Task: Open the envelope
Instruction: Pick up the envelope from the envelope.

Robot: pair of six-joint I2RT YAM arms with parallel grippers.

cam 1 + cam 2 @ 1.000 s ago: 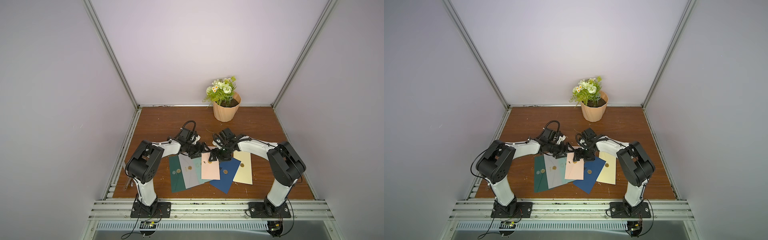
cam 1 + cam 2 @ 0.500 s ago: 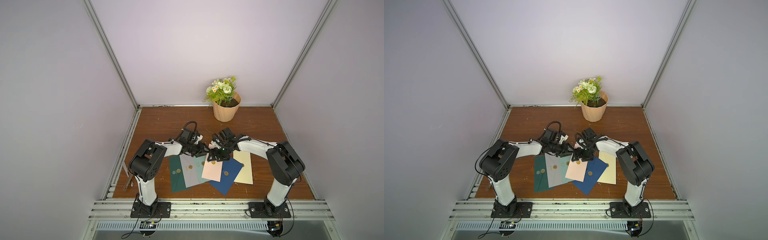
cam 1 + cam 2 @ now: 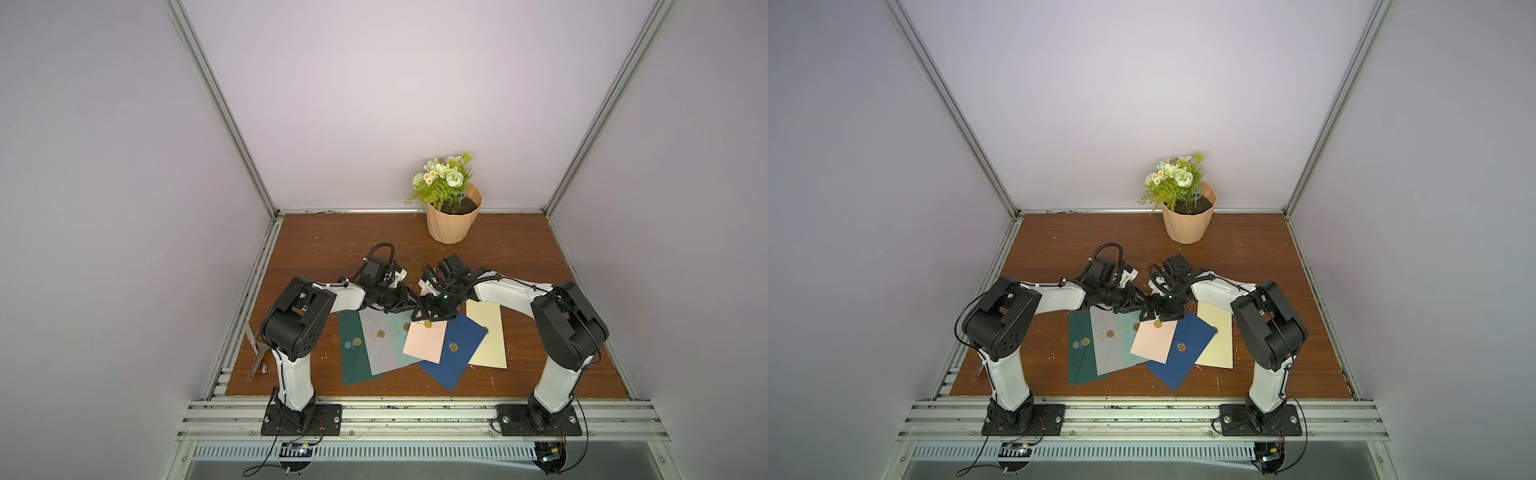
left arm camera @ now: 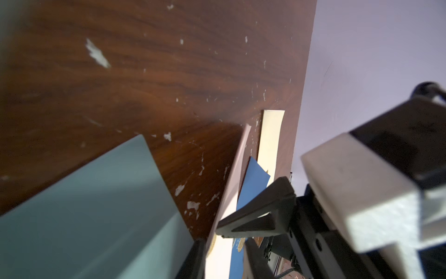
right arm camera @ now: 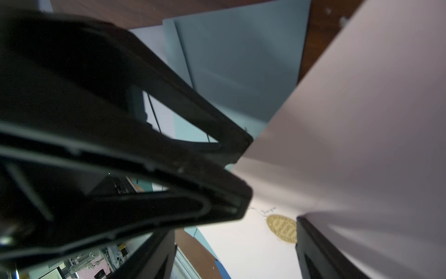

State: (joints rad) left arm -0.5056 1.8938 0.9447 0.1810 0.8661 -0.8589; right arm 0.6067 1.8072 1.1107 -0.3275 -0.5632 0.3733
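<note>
1. The pink envelope lies on our counter, overlapping the navy envelope.
2. Our left claw stands narrow around its far edge; we cannot tell whether it grips.
3. Our right claw spreads wide above that end.

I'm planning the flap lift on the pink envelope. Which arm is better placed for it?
Right, probably. The right gripper stands open, jaws straddling the gold seal on the pink envelope; the left gripper has its jaws around that envelope's edge, likely steadying it.
</note>
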